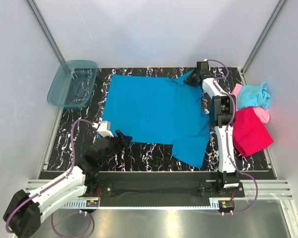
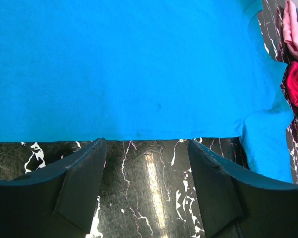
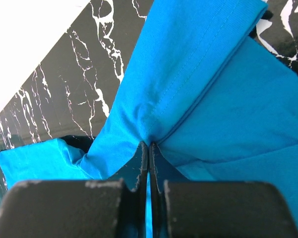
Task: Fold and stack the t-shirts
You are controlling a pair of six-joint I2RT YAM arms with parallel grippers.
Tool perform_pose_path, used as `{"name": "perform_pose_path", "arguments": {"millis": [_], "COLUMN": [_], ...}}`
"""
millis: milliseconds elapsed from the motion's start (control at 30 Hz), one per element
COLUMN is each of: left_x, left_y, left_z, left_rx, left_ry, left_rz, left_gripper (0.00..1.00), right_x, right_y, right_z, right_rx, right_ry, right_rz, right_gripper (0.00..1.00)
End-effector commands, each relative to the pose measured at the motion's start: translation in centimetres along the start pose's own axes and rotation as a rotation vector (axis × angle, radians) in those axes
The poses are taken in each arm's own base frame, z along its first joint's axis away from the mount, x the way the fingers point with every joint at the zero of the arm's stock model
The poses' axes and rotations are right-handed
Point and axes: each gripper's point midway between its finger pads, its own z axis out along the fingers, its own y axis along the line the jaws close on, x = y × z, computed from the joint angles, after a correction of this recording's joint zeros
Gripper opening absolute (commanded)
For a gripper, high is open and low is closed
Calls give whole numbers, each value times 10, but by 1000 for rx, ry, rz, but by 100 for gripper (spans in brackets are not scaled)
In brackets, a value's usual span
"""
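A medium blue t-shirt [image 1: 154, 111] lies spread flat on the black marbled mat [image 1: 154, 151]. At the shirt's far right corner my right gripper [image 1: 193, 79] is shut on a pinched fold of the blue cloth [image 3: 213, 99], which bunches up at the closed fingertips of that gripper [image 3: 148, 144]. My left gripper [image 1: 123, 137] hovers just off the shirt's near left hem [image 2: 139, 69]. In its own view that gripper [image 2: 145, 144] is open, with only bare mat between its fingers. A magenta-red tee [image 1: 251, 131], a light pink tee [image 1: 262, 115] and a light aqua tee [image 1: 254, 95] lie heaped at the right.
A translucent teal plastic bin [image 1: 72, 84] stands at the mat's far left corner. White walls with metal corner posts close in the back and both sides. The heap of tees sits beside the right arm [image 1: 223, 129], partly off the mat.
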Motion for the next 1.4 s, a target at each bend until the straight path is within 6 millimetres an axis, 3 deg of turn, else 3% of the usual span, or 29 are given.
{"name": "perform_pose_path", "arguments": {"millis": [0, 400, 700, 833, 867, 967, 1067, 1233, 1367], "left_x": [-7, -8, -10, -10, -10, -10, -11, -10, -11], "left_y": [-5, -6, -8, -7, -7, -7, -7, -6, -7], "left_z": [0, 1, -1, -1, -1, -2, -2, -1, -2], "left_rx": [19, 25, 32, 31, 30, 29, 29, 27, 31], "left_ry": [-30, -29, -39, -40, -39, -41, -43, -41, -43], "left_rz": [13, 14, 12, 12, 12, 13, 13, 13, 12], "left_gripper": [71, 71, 70, 70, 70, 70, 70, 70, 70], "right_x": [-32, -61, -62, -61, -60, -60, -59, -48, -44], "right_y": [53, 89, 81, 76, 75, 74, 72, 62, 54], "right_z": [-38, -74, -75, -72, -71, -70, -70, -66, -61], "right_rx": [-99, -172, -154, -145, -143, -138, -139, -118, -101], "right_ry": [-66, -135, -133, -130, -127, -127, -123, -97, -93], "right_rz": [-10, -38, -42, -38, -36, -37, -36, -30, -28], "right_gripper": [0, 1, 21, 23, 23, 8, 6, 30, 37]}}
